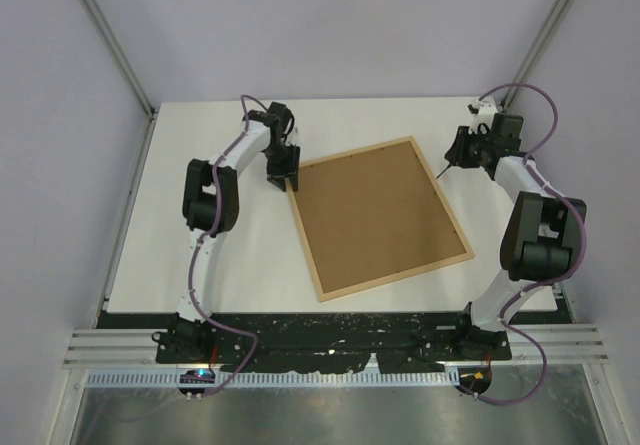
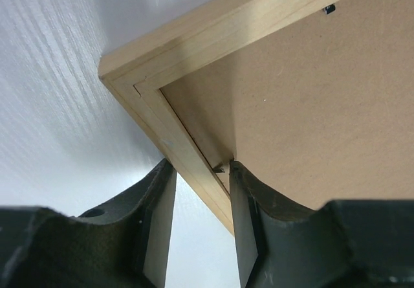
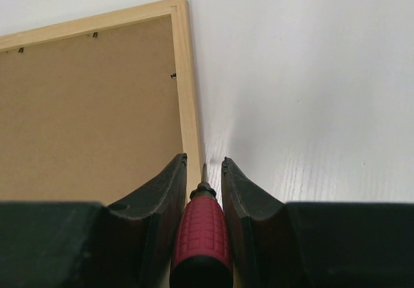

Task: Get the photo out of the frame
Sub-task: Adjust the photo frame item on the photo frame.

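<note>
At left: folded at the elbow, wrist dipped to the far-left corner of the frame [image 1: 380, 215]. Left gripper [image 1: 288, 179] part open, astride the light-wood rail, one finger [image 2: 249, 223] touching the brown back. Face down, skewed, mid-table [image 1: 200, 135]. At right: stretched forward, right gripper [image 3: 204, 165] clamped on a red-handled screwdriver [image 3: 200, 236], tip just beside the frame's right edge.

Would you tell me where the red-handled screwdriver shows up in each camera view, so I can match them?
Top external: only the screwdriver tip shows, a thin dark line poking from the right gripper beside the frame, near its far right corner.
Left wrist: not in view.
Right wrist: bottom centre, red handle clamped between the fingers.
Shared landmark: the frame's light-wood rail.
</note>
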Controlling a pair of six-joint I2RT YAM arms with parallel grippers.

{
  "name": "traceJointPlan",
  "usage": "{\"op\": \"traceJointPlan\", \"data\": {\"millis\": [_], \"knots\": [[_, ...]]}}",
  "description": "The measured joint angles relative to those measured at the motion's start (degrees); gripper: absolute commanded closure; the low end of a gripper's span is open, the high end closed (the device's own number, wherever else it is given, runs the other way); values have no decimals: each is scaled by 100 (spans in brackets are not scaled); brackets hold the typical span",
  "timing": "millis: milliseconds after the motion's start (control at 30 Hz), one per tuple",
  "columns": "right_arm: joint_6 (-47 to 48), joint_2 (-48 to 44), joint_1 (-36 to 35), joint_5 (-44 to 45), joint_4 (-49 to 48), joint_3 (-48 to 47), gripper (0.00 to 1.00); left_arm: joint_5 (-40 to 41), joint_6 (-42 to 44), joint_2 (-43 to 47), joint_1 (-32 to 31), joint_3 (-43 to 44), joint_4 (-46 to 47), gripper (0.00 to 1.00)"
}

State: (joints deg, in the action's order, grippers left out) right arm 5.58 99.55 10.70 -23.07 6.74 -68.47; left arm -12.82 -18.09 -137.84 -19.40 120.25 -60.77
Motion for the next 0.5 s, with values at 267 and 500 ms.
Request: {"op": "traceJointPlan", "data": {"millis": [267,500], "knots": [[179,-155,234,-68,448,236,92,162,13,-68,2,214,-68,69],[380,-494,247,-138,721,409,92,170,33,-140,0,374,-87,62]]}}
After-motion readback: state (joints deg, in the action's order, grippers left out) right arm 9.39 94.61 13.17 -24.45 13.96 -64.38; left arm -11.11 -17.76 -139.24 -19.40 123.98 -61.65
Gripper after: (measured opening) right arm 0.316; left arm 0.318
